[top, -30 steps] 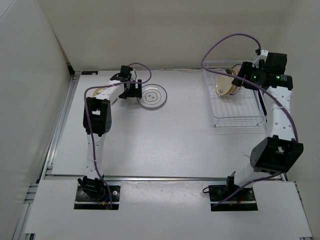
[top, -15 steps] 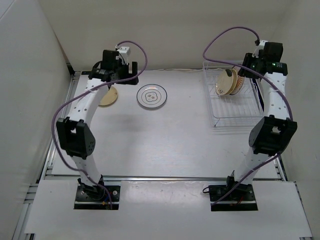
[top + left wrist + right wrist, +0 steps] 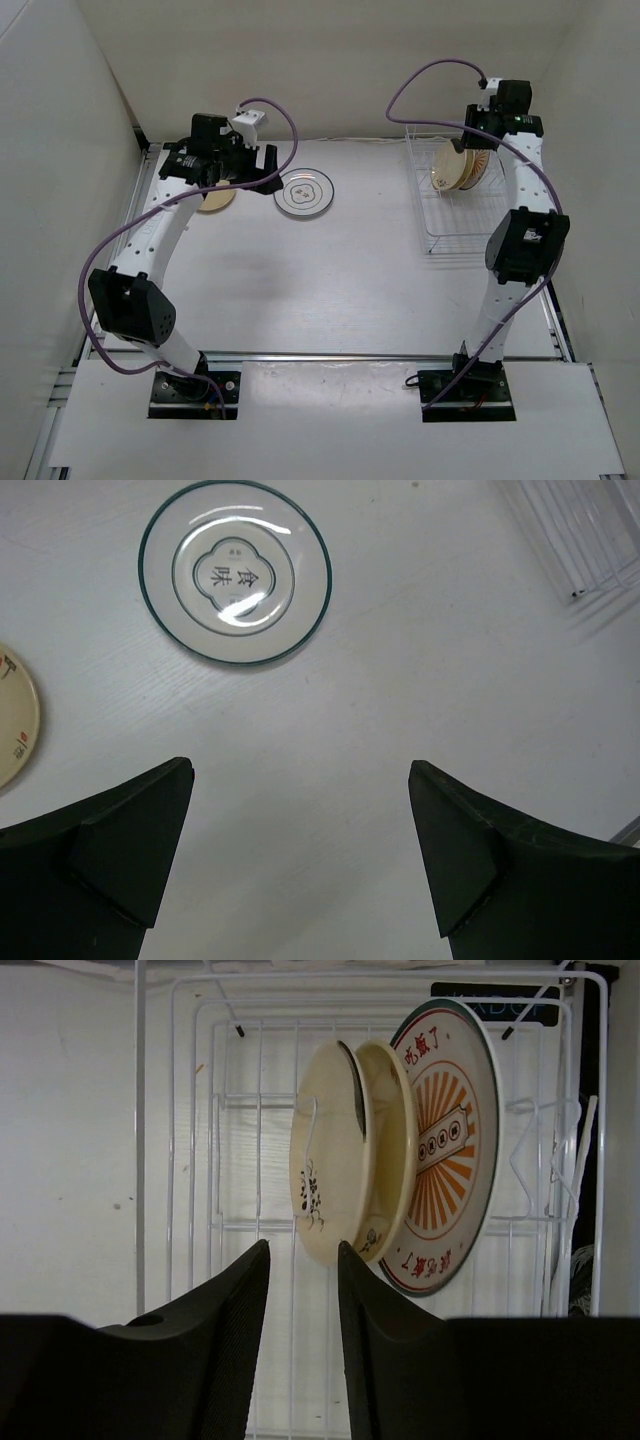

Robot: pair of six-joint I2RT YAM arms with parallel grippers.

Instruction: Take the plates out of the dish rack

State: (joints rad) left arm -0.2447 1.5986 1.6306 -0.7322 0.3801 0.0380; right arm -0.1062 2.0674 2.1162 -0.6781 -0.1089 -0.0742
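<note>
The white wire dish rack (image 3: 480, 235) stands at the far right. In it stand on edge two cream plates (image 3: 325, 1180) (image 3: 392, 1140) and an orange sunburst plate (image 3: 452, 1150). My right gripper (image 3: 302, 1250) hovers above the rack, narrowly open and empty, just short of the nearest cream plate's lower rim; from above it (image 3: 472, 140) is over the rack's far end. A white plate with a dark rim (image 3: 235, 572) lies flat on the table, and a cream plate (image 3: 12, 720) lies left of it. My left gripper (image 3: 300, 780) is wide open and empty above the table near them.
The rack's corner (image 3: 590, 530) shows at the top right of the left wrist view. Walls close in the table on the left, back and right. A purple cable loops over each arm. The left arm partly covers the cream plate (image 3: 215, 198) on the table.
My left gripper has risen and drawn back from the white plate, which stays on the table. My right gripper has come down a little, still above the rack's far end.
</note>
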